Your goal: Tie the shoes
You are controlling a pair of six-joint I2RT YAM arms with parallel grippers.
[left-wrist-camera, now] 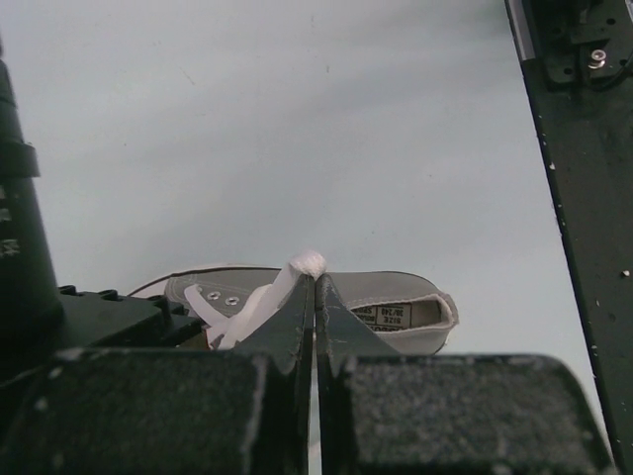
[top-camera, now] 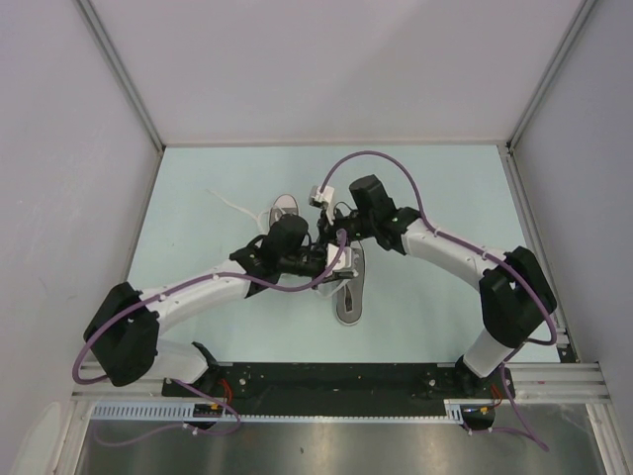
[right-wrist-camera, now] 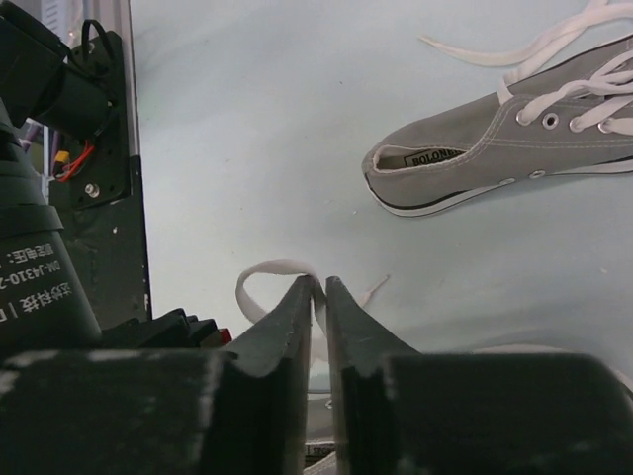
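Two grey canvas shoes lie on the pale table. One shoe (top-camera: 348, 295) lies under the two grippers; in the left wrist view (left-wrist-camera: 396, 302) it stands on its sole with the heel opening to the right. The other shoe (top-camera: 282, 211) sits further back and left, half hidden by the left arm, and shows in the right wrist view (right-wrist-camera: 495, 148) with a loose lace (right-wrist-camera: 495, 51). My left gripper (left-wrist-camera: 315, 277) is shut on a white lace (left-wrist-camera: 259, 305) of the near shoe. My right gripper (right-wrist-camera: 318, 285) is shut on a white lace loop (right-wrist-camera: 259, 275) above the table.
The black base rail (top-camera: 326, 378) runs along the near edge and shows in the left wrist view (left-wrist-camera: 584, 198) and in the right wrist view (right-wrist-camera: 104, 188). Grey walls (top-camera: 59, 148) enclose the table on three sides. A loose lace (top-camera: 229, 204) trails left of the far shoe.
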